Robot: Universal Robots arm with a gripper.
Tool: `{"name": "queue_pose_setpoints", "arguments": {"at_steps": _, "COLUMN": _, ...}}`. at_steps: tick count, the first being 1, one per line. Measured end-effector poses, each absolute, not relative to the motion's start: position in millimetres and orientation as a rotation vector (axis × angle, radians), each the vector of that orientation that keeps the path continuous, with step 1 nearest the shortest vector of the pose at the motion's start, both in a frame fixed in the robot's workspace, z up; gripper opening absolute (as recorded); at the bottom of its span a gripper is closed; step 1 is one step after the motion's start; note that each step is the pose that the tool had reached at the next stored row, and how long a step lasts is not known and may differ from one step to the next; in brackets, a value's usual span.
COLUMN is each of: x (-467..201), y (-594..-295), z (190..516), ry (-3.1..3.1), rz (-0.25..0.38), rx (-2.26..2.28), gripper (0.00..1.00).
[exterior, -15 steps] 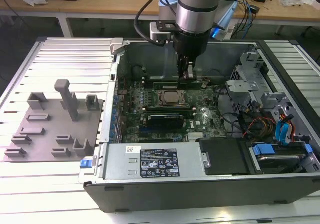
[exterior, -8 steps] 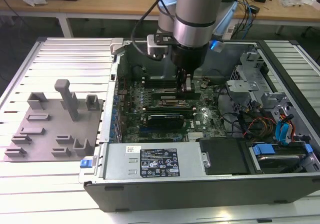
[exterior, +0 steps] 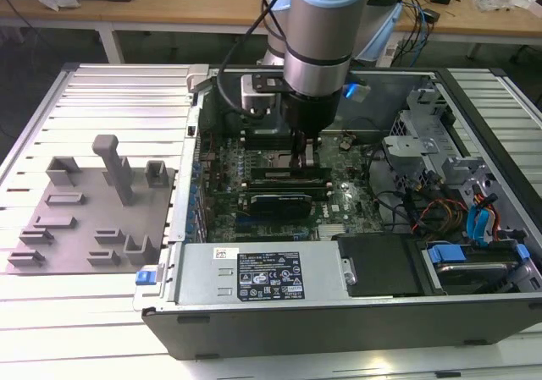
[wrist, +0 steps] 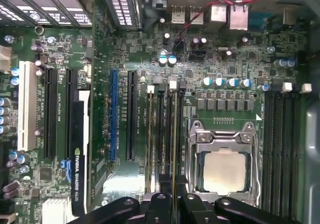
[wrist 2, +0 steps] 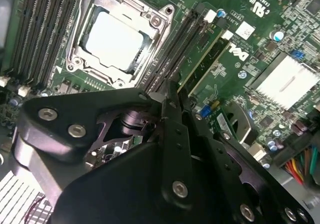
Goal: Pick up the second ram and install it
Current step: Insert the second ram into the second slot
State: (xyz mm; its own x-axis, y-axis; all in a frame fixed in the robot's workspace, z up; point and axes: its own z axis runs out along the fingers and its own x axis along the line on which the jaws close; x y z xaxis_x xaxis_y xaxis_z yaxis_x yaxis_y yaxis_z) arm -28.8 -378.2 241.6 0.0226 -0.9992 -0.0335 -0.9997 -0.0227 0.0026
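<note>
Gripper (exterior: 303, 162): down inside case (exterior: 474, 312), over RAM slots (wrist: 162, 134), beside CPU socket (wrist: 222, 159).
Fingers (wrist 2: 172, 109): close together, tips at a slot, a thin stick (wrist: 173, 149) edge-on between them.
12 o'clock of gripper, exterior view: rear wall of case near; little room.
3 o'clock: drive cage (exterior: 423, 139) and loose cables (exterior: 440, 211) crowd the way.
6 o'clock: graphics card (exterior: 275, 202) stands just beside, then power supply (exterior: 262, 274).
9 o'clock: case wall, past it open slatted table (exterior: 110, 101) with grey fixture (exterior: 93, 211).
Above: open, only arm (exterior: 326, 24) itself.
</note>
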Motion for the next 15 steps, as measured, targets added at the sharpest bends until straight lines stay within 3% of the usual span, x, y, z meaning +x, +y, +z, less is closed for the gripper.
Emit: {"name": "queue_pose_setpoints", "arguments": {"at_steps": 15, "x": -31.5, "y": -377.9, "z": 227.5, "ry": 2.181, "rz": 0.04, "rx": -2.231, "gripper": 0.11}}
